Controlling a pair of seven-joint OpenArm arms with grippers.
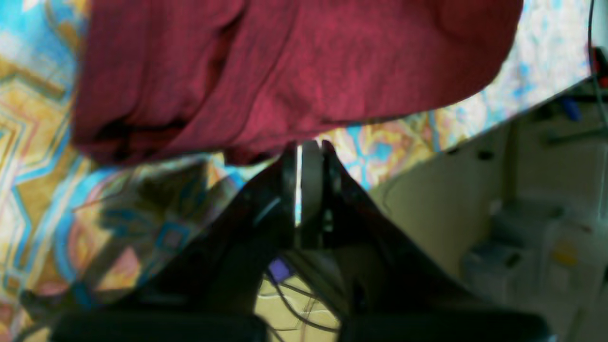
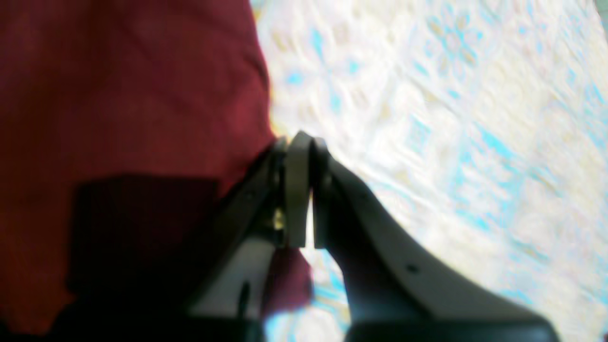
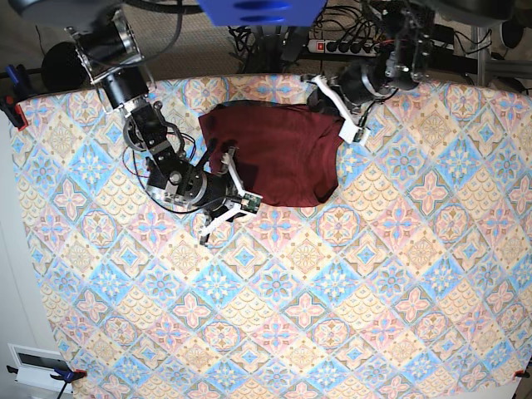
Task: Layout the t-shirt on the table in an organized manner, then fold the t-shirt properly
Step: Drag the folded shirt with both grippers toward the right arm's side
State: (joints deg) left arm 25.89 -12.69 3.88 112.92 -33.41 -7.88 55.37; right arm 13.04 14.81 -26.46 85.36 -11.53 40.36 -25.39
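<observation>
The dark maroon t-shirt (image 3: 278, 154) lies bunched in a rough rectangle at the far middle of the patterned table (image 3: 332, 291). My left gripper (image 3: 326, 98) is at the shirt's far right corner. In the left wrist view its jaws (image 1: 304, 145) are shut, with the shirt's hem (image 1: 294, 71) meeting the tips. My right gripper (image 3: 226, 158) is at the shirt's left edge. In the right wrist view it (image 2: 299, 140) is shut at the edge of the cloth (image 2: 133, 95), and some maroon fabric shows beneath the fingers. Both wrist views are blurred.
The table's far edge (image 1: 479, 135) runs close to the right of my left gripper, with floor and clutter beyond. A power strip and cables (image 3: 345, 41) lie behind the table. Clamps hold the cloth at the corners (image 3: 10, 108). A white box (image 3: 37, 366) sits at the near left.
</observation>
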